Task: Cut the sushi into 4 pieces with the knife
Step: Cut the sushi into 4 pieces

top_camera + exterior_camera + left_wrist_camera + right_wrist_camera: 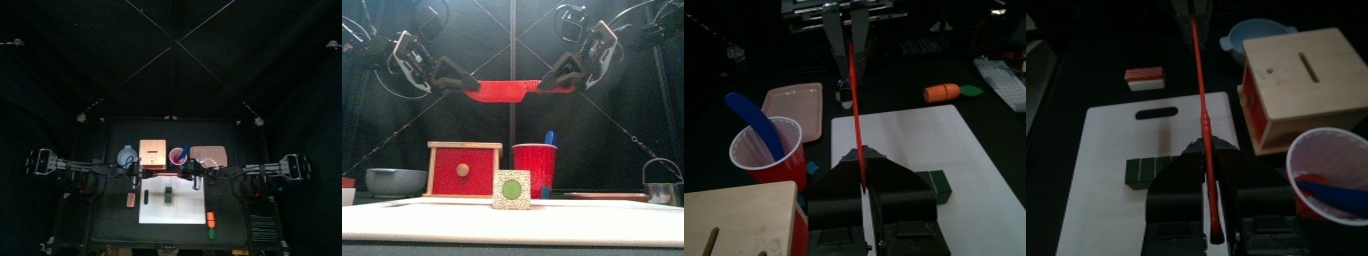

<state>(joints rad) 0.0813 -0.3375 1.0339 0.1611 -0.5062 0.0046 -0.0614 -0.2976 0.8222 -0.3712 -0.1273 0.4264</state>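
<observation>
A red toy knife [509,90] hangs level in the air, high over the table. My left gripper [460,78] is shut on one end of it and my right gripper [559,76] on the other. In the left wrist view the knife [850,100] runs as a thin red line from my jaws [862,160] to the other gripper; the right wrist view shows it [1200,100] the same way. Below them the dark green sushi roll [171,195] lies whole on the white cutting board [154,210]. In the front view its end [512,188] faces forward.
Behind the board stand the wooden box [462,170] and a red cup [533,168] holding a blue knife [549,138]. The blue-grey bowl [396,181] is at the left and a small metal pot [660,188] at the right. A pink tray [209,155] lies back right. An orange toy [211,218] lies right of the board and a red-and-white toy [131,200] left of it.
</observation>
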